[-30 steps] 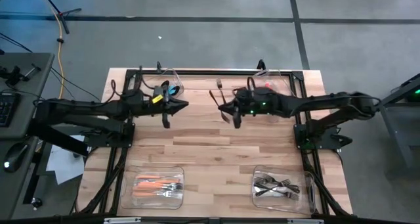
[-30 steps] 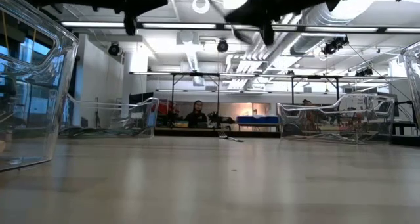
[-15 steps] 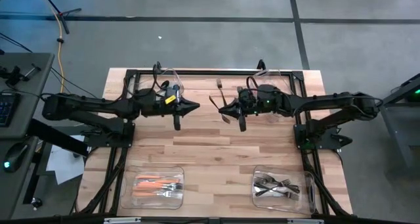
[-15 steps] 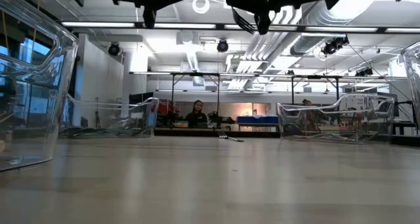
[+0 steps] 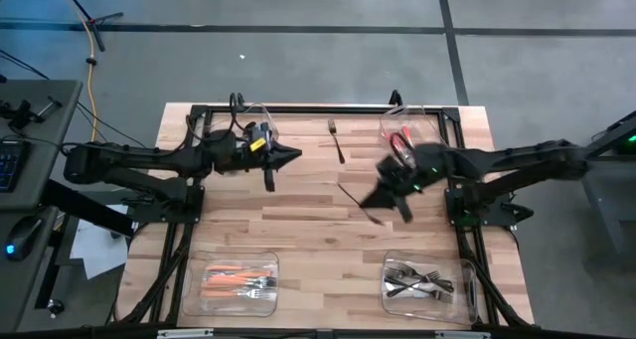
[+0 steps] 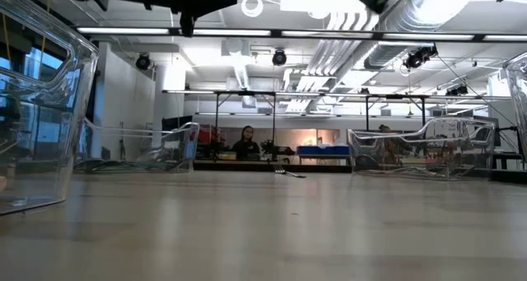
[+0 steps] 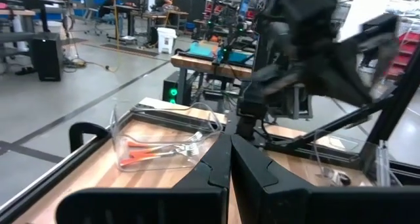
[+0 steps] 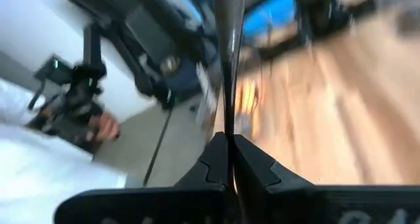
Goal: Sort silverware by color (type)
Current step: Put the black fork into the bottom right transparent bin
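From above, the left hand (image 5: 268, 183) is hovering over the table (image 5: 308, 220) by the far-left bin (image 5: 260, 120), fingers together and empty. The right hand (image 5: 370, 212) is hanging nearer the table's middle, clamped on a dark utensil (image 5: 350, 194). A fork (image 5: 336, 138) is lying between the far bins; orange pieces (image 5: 237, 280) are filling the near-left bin, dark ones (image 5: 417, 279) the near-right.

At table height, both arms are showing only as dark shapes overhead.

In the right wrist view, the fingers (image 8: 252, 163) are pinching the utensil's (image 8: 229, 60) handle.
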